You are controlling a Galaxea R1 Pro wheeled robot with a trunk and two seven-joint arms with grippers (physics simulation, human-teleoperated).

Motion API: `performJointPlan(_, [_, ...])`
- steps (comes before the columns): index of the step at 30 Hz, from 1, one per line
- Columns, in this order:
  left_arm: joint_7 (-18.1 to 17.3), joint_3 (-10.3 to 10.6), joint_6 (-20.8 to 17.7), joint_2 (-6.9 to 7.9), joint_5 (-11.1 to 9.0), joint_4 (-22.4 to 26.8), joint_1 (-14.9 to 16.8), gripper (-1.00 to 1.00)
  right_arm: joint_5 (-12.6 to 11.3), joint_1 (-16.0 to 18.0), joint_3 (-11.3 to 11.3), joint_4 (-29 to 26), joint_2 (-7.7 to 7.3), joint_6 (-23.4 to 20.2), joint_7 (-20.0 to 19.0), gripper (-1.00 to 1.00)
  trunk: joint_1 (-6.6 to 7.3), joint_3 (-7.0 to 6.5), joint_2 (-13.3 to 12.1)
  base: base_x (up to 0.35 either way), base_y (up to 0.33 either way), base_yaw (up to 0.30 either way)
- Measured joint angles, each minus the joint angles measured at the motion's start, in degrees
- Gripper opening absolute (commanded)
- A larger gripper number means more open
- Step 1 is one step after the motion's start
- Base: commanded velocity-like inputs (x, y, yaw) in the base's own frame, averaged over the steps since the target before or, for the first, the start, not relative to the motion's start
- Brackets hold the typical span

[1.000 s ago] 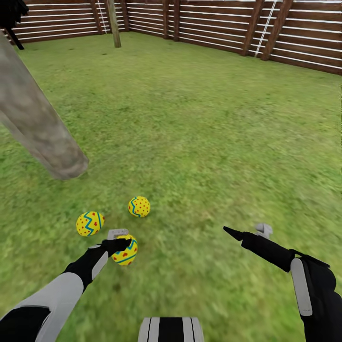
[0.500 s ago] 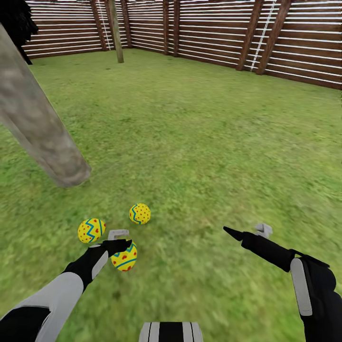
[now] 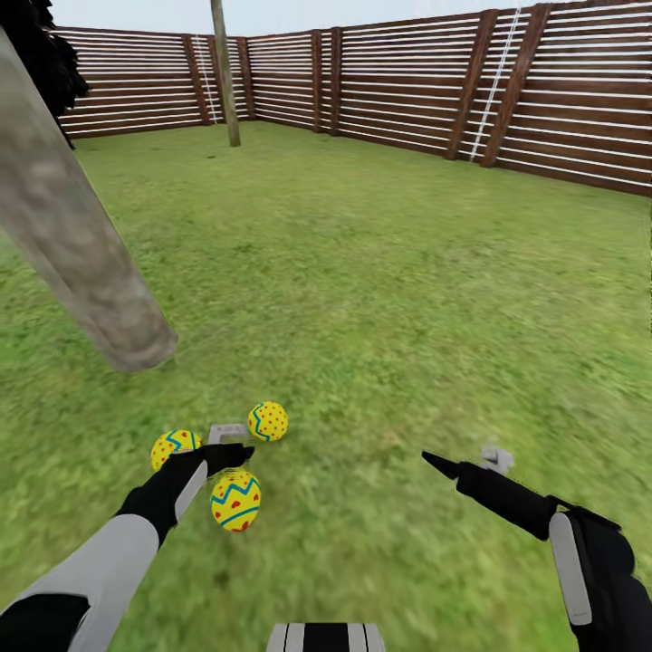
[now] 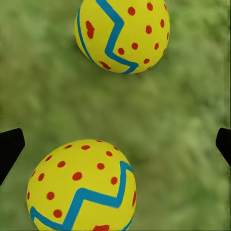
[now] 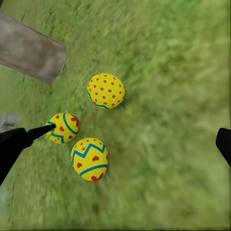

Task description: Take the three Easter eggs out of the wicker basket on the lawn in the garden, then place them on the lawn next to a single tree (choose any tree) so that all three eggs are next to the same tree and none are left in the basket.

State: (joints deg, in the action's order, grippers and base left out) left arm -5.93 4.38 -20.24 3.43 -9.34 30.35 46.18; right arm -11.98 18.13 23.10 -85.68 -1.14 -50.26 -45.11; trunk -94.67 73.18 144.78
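Resting on the lawn [image 3: 389,290] near the foot of the tree [image 3: 86,272] are all three Easter eggs: the nearest egg [image 3: 235,500], the far egg [image 3: 268,421] and the left egg [image 3: 172,445], grouped close together but not touching. The left hand [image 3: 226,444] is hovering just above them with its fingers spread wide, gripping nothing; in the left wrist view two eggs are lying on the grass between the parted fingertips. The right hand [image 3: 466,464] is hanging well off to the side, also released and empty. The wicker basket is not appearing here, so I cannot tell whether it is empty. Judging by the layout, the placing step is finishing; the next move is calling for lifting the left hand straight up without nudging an egg.
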Motion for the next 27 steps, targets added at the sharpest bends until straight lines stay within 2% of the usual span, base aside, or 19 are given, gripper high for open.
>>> performJointPlan(5, [-0.02,0.07,-4.40,0.02,0.01,9.11,-2.91,1.00,0.09,-2.69,0.27,0.12,-0.39,0.07,-0.17,1.00,0.13,-1.11,-0.07,0.000,0.000,0.000])
performJointPlan(7, [-0.03,0.06,-7.42,0.07,0.03,15.74,-5.44,1.00,0.26,-3.73,0.36,0.02,-0.58,0.08,-0.31,1.00,0.18,-1.55,-0.09,0.000,0.000,0.000])
performJointPlan(9, [-0.04,0.02,-9.96,0.31,0.01,19.76,-6.59,1.00,0.33,-4.40,0.49,-0.10,-0.90,0.08,-0.64,1.00,0.23,-2.00,-0.12,0.000,0.000,0.000])
performJointPlan(11, [-0.04,0.01,-11.85,0.45,-0.02,22.22,-7.03,1.00,0.35,-5.18,0.57,-0.16,-1.22,0.08,-1.15,1.00,0.28,-2.44,-0.15,0.000,0.000,0.000])
performJointPlan(17, [-0.01,0.01,-20.55,0.85,-0.09,32.45,-7.73,1.00,-0.15,-6.96,0.81,-0.23,-4.13,0.07,-5.23,1.00,0.44,-3.77,-0.23,0.000,0.000,0.000])
performJointPlan(19, [0.00,0.02,-21.90,0.91,-0.08,34.43,-7.82,1.00,-0.19,-7.04,1.20,-0.24,-4.49,0.04,-5.65,1.00,0.49,-4.21,-0.26,0.000,0.000,0.000])
performJointPlan(23, [0.03,0.04,-26.59,0.96,-0.16,41.27,-8.29,1.00,-0.28,-7.15,3.53,-0.26,-4.98,-0.13,-6.22,1.00,0.60,-5.10,-0.31,0.000,0.000,0.000])
performJointPlan(27, [0.06,0.05,-30.17,0.93,-0.22,46.72,-8.38,1.00,-0.32,-7.18,4.14,-0.33,-5.07,-0.19,-7.08,1.00,0.70,-5.99,-0.36,0.000,0.000,0.000])
